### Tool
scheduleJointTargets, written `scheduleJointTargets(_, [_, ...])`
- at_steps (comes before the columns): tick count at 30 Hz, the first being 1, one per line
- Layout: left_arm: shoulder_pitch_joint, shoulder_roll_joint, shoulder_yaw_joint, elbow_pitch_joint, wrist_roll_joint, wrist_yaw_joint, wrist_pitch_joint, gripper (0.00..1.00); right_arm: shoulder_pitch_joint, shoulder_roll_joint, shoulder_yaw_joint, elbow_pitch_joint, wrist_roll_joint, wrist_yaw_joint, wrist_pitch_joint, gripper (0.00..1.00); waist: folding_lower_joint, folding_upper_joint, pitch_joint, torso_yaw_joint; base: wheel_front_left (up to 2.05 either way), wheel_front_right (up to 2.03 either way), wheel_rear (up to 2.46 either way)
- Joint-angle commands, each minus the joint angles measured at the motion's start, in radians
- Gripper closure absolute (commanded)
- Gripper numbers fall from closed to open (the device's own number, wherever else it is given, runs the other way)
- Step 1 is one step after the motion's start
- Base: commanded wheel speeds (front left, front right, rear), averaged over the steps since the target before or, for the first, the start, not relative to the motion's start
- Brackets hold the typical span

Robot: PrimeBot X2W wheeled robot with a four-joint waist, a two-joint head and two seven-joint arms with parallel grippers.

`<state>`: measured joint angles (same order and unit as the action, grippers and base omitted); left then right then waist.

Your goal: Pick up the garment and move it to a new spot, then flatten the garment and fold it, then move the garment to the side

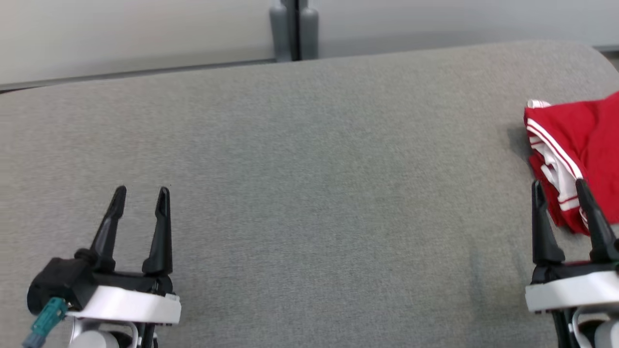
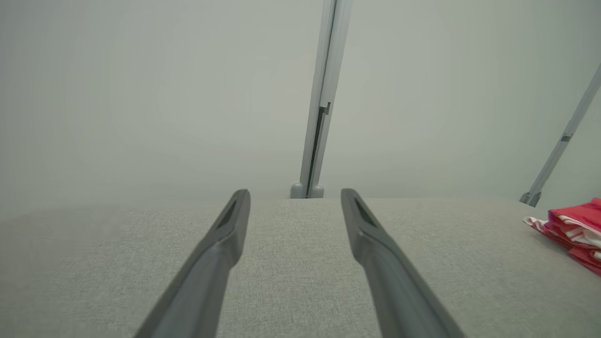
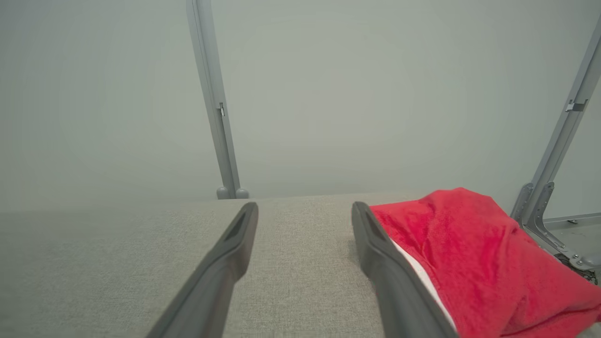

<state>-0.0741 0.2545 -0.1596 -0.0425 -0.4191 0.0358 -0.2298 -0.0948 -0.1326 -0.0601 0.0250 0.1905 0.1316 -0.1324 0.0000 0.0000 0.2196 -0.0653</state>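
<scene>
Head view: crumpled red, white-striped garment (image 1: pixel 580 130) on woven grey pad (image 1: pixel 309 169), both tapered dark jaws wide apart.

My left gripper (image 1: pixel 141 190) at near left over padded surface (image 1: pixel 309 169), my right gripper (image 1: pixel 558 183) at near right. Garment (image 1: pixel 580 140) on surface at right edge, just ahead of right gripper, beside my outer finger, well apart from left gripper. Post (image 1: pixel 293 29) behind surface, centre. Wall (image 1: pixel 121 34) behind post.

Black left claw (image 1: pixel 142 189), white wrist (image 1: pixel 126 305), perhaps teal plug (image 1: pixel 48 316)
</scene>
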Motion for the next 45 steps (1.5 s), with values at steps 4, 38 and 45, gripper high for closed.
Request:
scheduleJointTargets(4, [0.06, 0.002, 0.008, 0.022, -0.007, 0.015, -0.006, 0.0, 0.096, 0.018, 0.02, -0.08, -0.01, -0.001, 0.048, 0.0, 0.0, 0.0, -0.103, 0.09, 0.0, 0.0, 0.0])
scheduleJointTargets(38, [0.205, 0.026, -0.032, 0.077, -0.003, 0.059, 0.032, 0.0, 0.331, 0.009, 0.005, -0.251, -0.005, -0.001, 0.19, 0.0, 0.0, 0.0, -0.299, 0.119, 0.0, 0.0, 0.0])
scheduleJointTargets(45, [0.192, 0.026, -0.041, 0.086, -0.008, 0.057, 0.038, 0.0, 0.326, 0.011, -0.003, -0.244, -0.006, -0.001, 0.181, 0.0, 0.0, 0.0, -0.305, 0.12, 0.0, 0.0, 0.0])
